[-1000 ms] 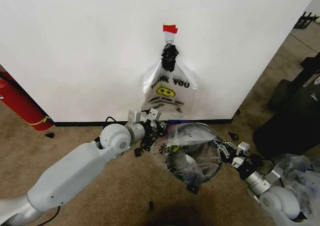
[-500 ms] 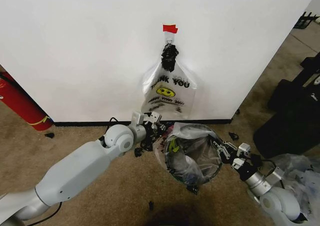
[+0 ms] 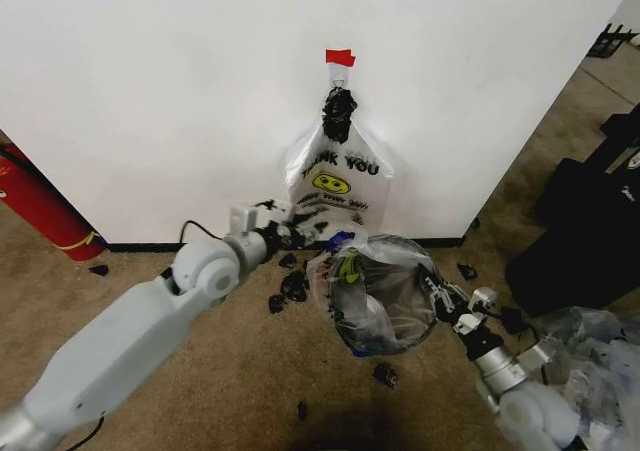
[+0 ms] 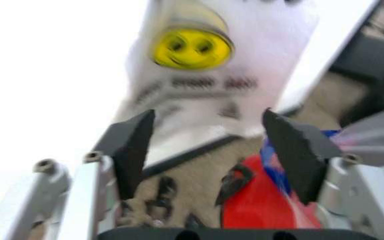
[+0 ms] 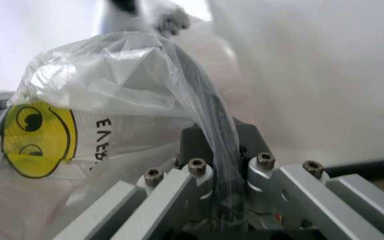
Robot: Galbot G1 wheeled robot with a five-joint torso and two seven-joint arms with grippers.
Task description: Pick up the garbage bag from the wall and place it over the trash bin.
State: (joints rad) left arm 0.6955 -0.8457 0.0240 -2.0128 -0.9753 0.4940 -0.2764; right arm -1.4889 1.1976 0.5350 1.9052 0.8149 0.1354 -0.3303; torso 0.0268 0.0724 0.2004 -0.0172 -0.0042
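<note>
Now the left pincer (image 3: 296, 233) has let go and drawn back open toward the wall, leaving the right pincer (image 3: 437, 298) clamping the thin crinkly see-through garbage bag (image 3: 385, 291) over the small round red trash bin (image 4: 262, 210).

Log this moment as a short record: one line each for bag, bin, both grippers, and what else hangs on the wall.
garbage bag: clear plastic, draped over the mouth of the bin, blue strip at its wall-side edge
trash bin: red body under the plastic, on the carpet near the wall
left gripper: jaws open, nothing between them, beside the bin facing the wall
right gripper: jaws shut on the garbage bag at the bin's right edge
on the wall: THANK YOU smiley bag, hung under red tape
</note>
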